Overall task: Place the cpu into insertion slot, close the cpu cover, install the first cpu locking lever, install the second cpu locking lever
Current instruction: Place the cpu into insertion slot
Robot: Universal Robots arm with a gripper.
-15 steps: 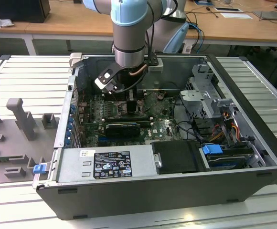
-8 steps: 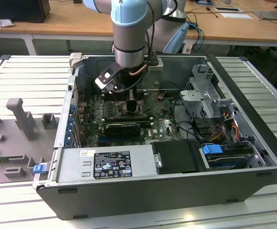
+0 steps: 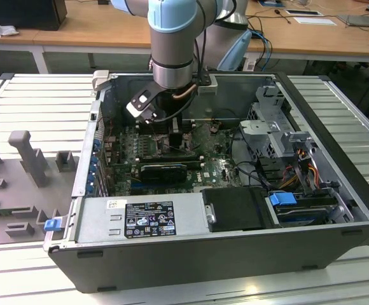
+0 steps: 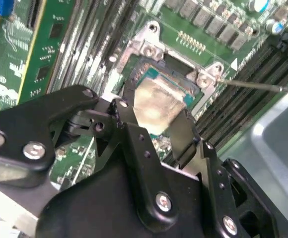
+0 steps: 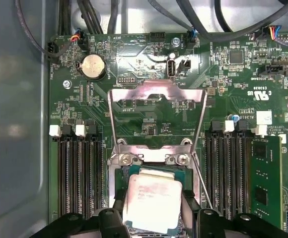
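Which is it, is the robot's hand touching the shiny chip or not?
Touching. In the first wrist view the black fingers of the hand press against opposite sides of the cpu.

Round coin battery (image 5: 93, 67), green memory stick (image 5: 266, 178), grey power supply (image 3: 102, 219).

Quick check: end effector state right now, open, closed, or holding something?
End effector: closed on the cpu, holding it over the insertion slot.

Desks: wooden tops (image 3: 95, 28) across the back of your exterior view, white legs (image 3: 40, 60).
Bench: ribbed grey metal slats (image 3: 38, 101) on both sides.
On desks: 1 dark box (image 3: 35, 13), white papers (image 3: 315, 20).
Light: even, soft.
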